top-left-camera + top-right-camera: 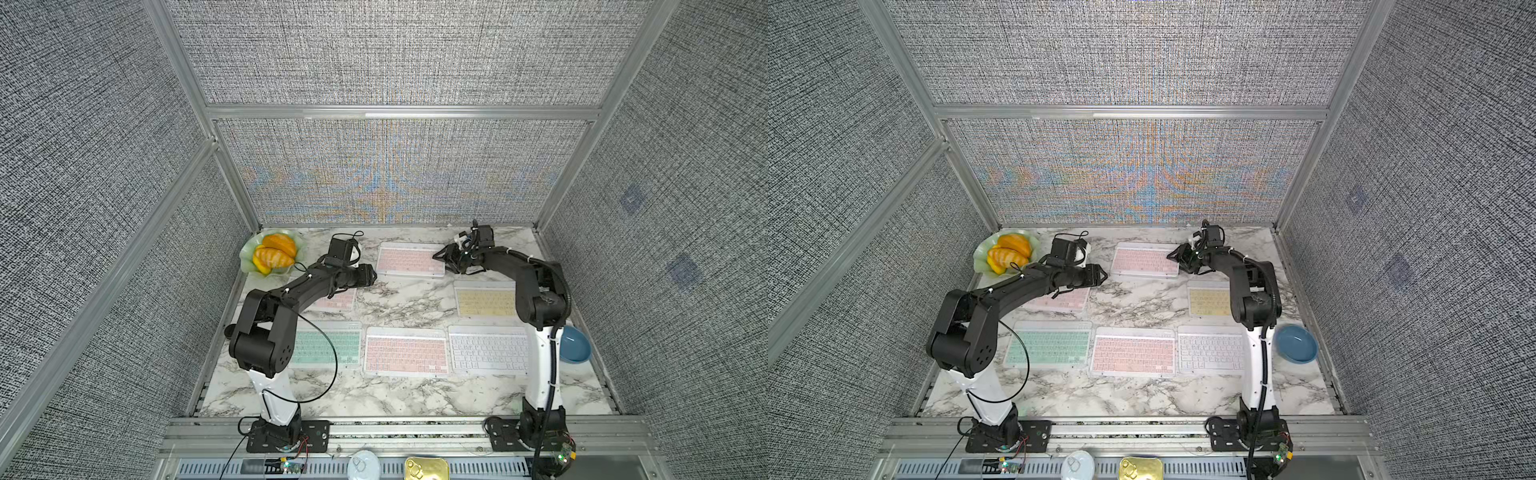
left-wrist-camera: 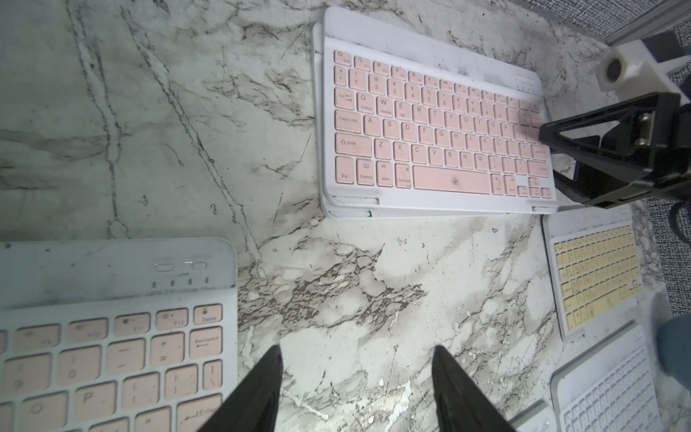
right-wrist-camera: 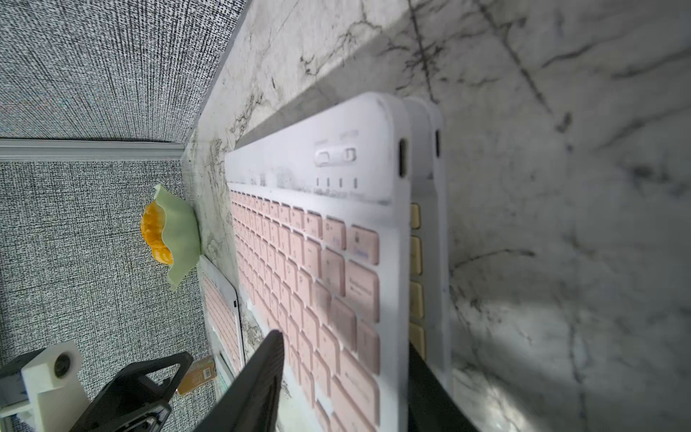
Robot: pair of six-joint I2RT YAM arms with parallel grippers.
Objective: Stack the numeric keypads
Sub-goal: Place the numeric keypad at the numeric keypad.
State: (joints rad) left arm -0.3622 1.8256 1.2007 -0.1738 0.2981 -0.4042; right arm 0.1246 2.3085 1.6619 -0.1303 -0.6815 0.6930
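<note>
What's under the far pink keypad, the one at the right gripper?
A yellow keypad: only its white frame edge and a few yellow keys show past the pink keypad. The rest is covered; anything beneath is hidden.

Both top views stare down from high up front at the whole table (image 1: pixel 390 395), wrist cams sit close, both catching the far pink keyboard (image 2: pixel 433 127).

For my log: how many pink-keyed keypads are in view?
3: far pink keypad atop a yellow-keyed keypad; left pink keypad partly under the left arm; front pink keypad, centre. Others may be hidden.
</note>
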